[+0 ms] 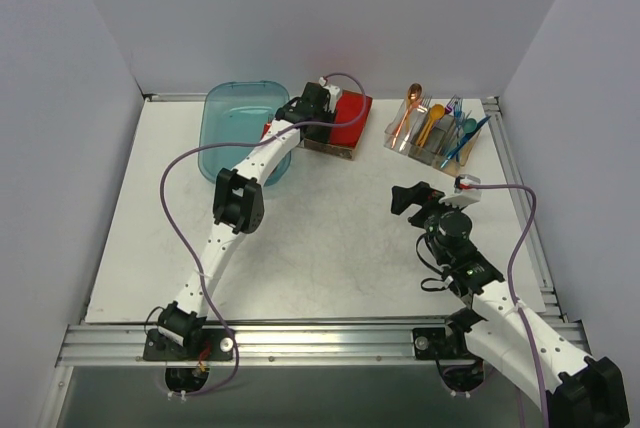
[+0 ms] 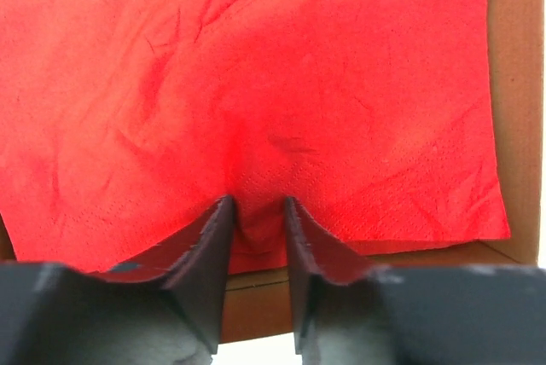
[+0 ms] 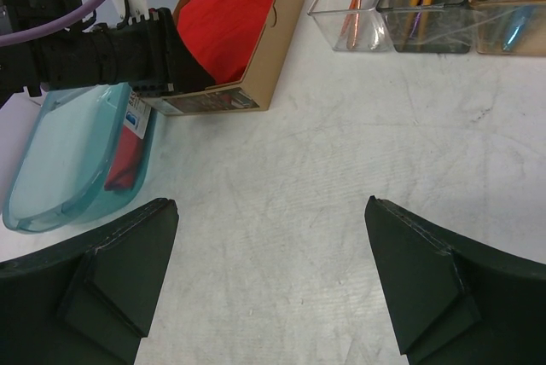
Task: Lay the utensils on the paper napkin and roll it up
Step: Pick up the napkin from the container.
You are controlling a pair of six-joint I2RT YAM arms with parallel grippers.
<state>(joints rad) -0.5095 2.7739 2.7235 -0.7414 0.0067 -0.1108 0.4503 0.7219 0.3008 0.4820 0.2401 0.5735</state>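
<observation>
My left gripper reaches over the brown cardboard box at the back of the table. In the left wrist view its jaws stand nearly closed, pinching a raised fold of the top red paper napkin. The gripper also shows in the right wrist view at the box. The teal spoon and the blue piece stand in the clear organizer at the back right. My right gripper is wide open and empty above bare table.
A teal translucent bin lies left of the box, with something red showing at its edge. Orange and yellow utensils share the organizer. White walls enclose the table.
</observation>
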